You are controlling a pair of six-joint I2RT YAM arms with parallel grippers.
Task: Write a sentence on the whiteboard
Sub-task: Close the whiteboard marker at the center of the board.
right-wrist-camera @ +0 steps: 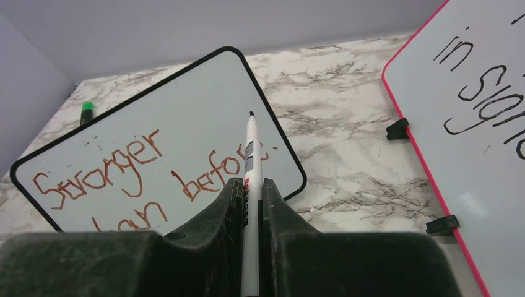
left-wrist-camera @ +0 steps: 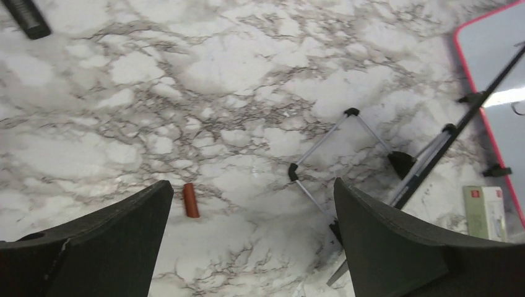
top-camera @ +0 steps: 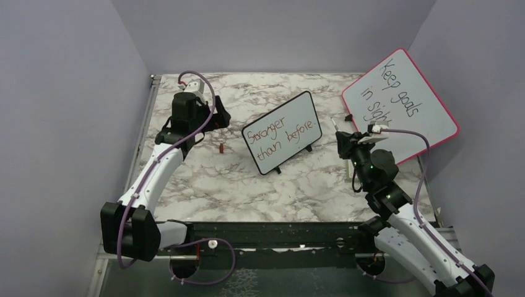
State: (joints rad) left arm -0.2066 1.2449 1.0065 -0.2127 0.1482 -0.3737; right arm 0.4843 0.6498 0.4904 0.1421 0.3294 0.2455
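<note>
The small black-framed whiteboard (top-camera: 282,132) stands tilted on its feet mid-table, and it also shows in the right wrist view (right-wrist-camera: 186,99). The reddish-brown sentence (right-wrist-camera: 99,176) reads "Stronger than before." in two lines. My right gripper (right-wrist-camera: 250,185) is shut on a white marker (right-wrist-camera: 250,148), tip up and bare. In the top view the right gripper (top-camera: 345,141) is just right of the board, with the tip clear of it. My left gripper (left-wrist-camera: 254,192) is open and empty above the table, left of the board (top-camera: 218,117). A red cap (left-wrist-camera: 191,200) lies below it.
A larger pink-framed board (top-camera: 402,99) with black handwriting leans at the back right, close behind my right arm. A green-capped marker (right-wrist-camera: 87,111) lies behind the small board. The board's wire stand (left-wrist-camera: 334,154) shows from behind. Grey walls close off the left, the back and the right.
</note>
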